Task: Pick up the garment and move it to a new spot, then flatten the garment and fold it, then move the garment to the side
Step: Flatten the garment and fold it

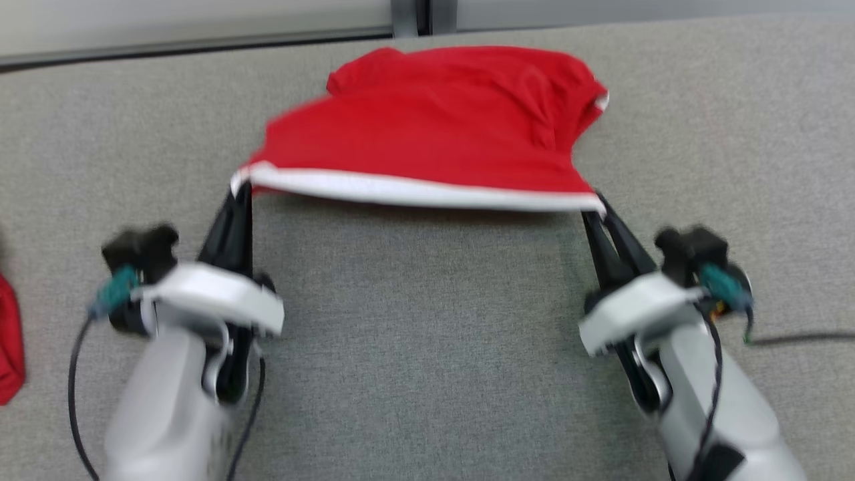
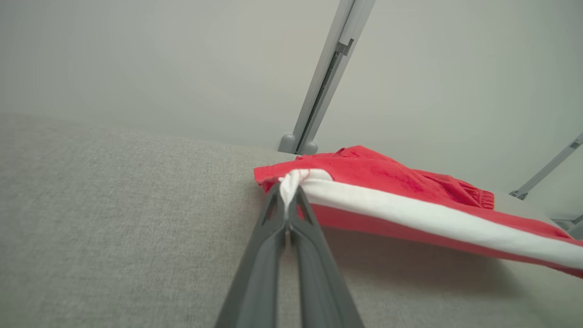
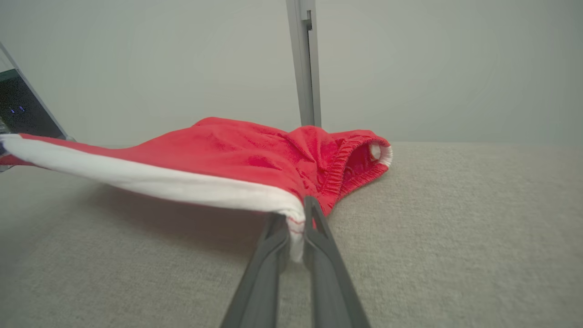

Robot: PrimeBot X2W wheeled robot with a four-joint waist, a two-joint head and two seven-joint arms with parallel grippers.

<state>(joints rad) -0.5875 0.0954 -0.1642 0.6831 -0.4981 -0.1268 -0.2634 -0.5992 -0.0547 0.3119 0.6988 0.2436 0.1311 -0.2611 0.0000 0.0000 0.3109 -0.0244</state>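
Your left gripper (image 1: 240, 192) and right gripper (image 1: 596, 204) each clamped shut on a near corner of the red garment (image 1: 427, 127), white band taut. Its gathered far end lay on woven grey cloth (image 1: 414, 334).

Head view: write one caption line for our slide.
Left claw and right claw hold the red garment by its white hem, taut above the grey cloth surface.

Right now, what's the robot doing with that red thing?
The robot is holding a red garment by its white edge. Its left fingers are pinched shut on one corner, and its right fingers are pinched shut on the other. The white edge is stretched between them, lifted off the grey surface. The far end, with the stretchy band, rests on that surface.
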